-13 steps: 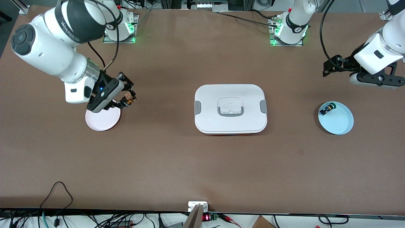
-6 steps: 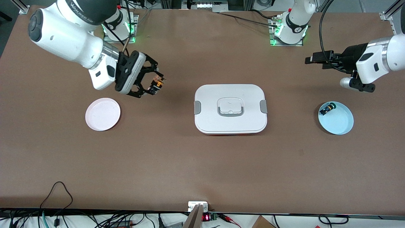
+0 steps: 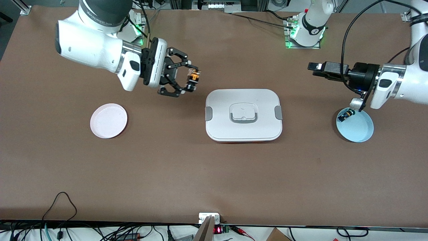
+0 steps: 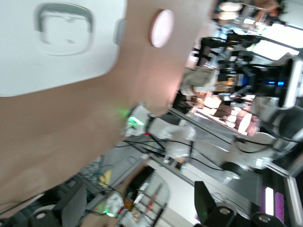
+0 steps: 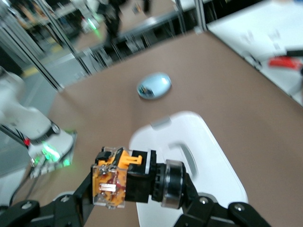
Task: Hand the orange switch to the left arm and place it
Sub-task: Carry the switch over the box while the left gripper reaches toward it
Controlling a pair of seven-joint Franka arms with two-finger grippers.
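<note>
Box: you see the white box [image 4: 52,47] with its recessed grey handle [image 4: 64,21] and one grey side clip [image 4: 120,32], well apart from the fingers.
Plate: a pale pink plate [image 4: 161,28] lies on the brown table [image 4: 71,132], just past the clip.
Left gripper: both of its dark fingers [image 4: 204,203] show, with nothing touching them.

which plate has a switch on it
The pale blue plate at the left arm's end holds a small black switch; the pink plate is bare.
</note>
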